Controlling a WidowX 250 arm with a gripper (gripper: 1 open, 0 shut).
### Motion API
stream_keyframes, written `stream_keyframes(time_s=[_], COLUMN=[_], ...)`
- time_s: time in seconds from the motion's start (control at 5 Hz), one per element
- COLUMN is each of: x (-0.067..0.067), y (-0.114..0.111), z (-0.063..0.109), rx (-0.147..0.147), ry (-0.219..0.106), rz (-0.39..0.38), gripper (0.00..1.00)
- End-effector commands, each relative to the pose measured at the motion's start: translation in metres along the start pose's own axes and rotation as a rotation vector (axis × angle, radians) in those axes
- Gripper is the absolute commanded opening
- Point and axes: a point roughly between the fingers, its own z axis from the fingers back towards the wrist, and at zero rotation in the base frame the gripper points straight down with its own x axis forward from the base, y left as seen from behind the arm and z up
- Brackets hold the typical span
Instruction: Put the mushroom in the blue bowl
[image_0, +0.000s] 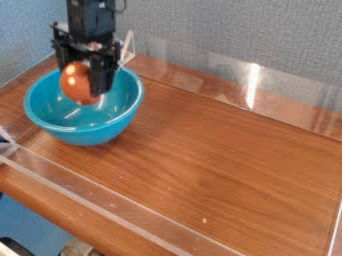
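The blue bowl (83, 117) sits at the left end of the wooden table, round, deep and glossy turquoise. My gripper (80, 82) hangs straight above the bowl's inside, black fingers (100, 72) pointing down. It is shut on the mushroom (76, 83), whose glossy orange-brown cap shows between the fingers, just above the bowl's rim level. The stem is hidden by the fingers.
A wooden tabletop (214, 160) stretches to the right, bordered by low clear plastic walls (267, 85). A grey textured wall stands behind. The table's front edge runs along the lower left.
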Motion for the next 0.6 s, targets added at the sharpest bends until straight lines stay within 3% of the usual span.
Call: stream_keyframes(time_s=[0.0,0.2,0.4], x=[-0.0016,-0.0026,-0.0047], y=[0.0095,0.011,0.0101], z=[0.0014,-0.0025,-0.0024], rx=[0.017,0.014,0.01], ry=[-0.022,-0.017,-0.018], rz=[0.02,0.022,0.023], gripper=[0.0,0.0,1.0])
